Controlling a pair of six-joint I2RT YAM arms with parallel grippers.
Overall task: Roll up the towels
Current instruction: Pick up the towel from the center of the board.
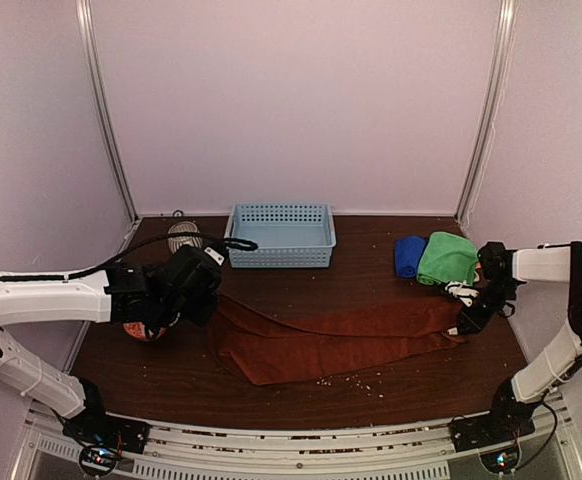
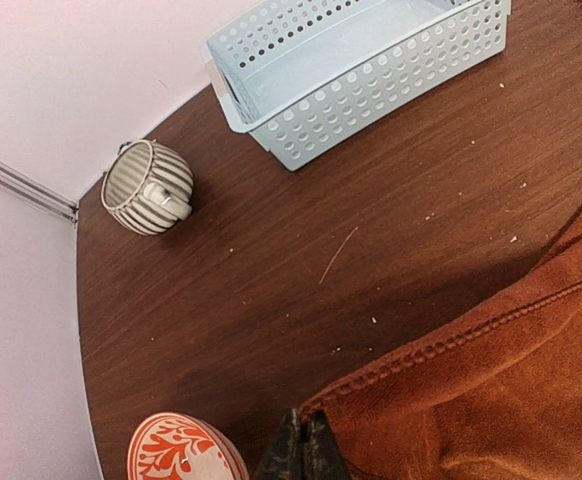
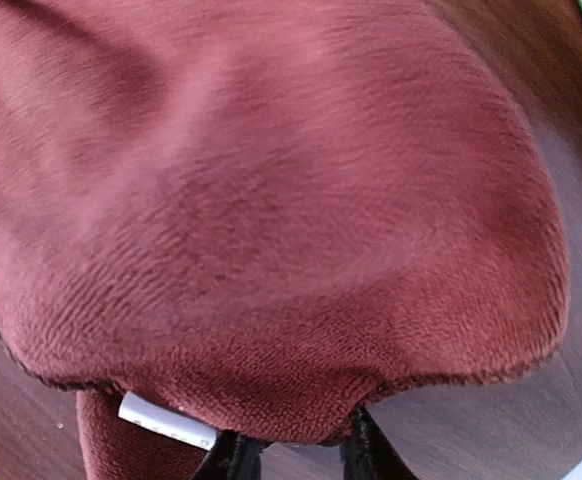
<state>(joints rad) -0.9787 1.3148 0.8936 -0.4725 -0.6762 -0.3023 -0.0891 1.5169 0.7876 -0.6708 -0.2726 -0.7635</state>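
Note:
A rust-red towel (image 1: 321, 340) lies loosely folded in a long band across the middle of the table. My left gripper (image 1: 207, 298) is at its left end. In the left wrist view this gripper (image 2: 306, 455) is shut, with the stitched corner of the towel (image 2: 491, 380) pinched at its tips. My right gripper (image 1: 467, 318) is closing on the right end. There the towel (image 3: 271, 200) bulges over and between the two dark fingers (image 3: 229, 458), beside a white label (image 3: 166, 420). A blue towel (image 1: 408, 256) and a green towel (image 1: 448, 258) lie folded at the back right.
A light blue lattice basket (image 1: 281, 235) stands at the back centre, also seen from the left wrist (image 2: 371, 80). A striped cup (image 2: 149, 187) stands upright at the back left. An orange-and-white bowl (image 2: 181, 452) sits just left of my left gripper. Crumbs dot the dark wood table (image 1: 391, 385).

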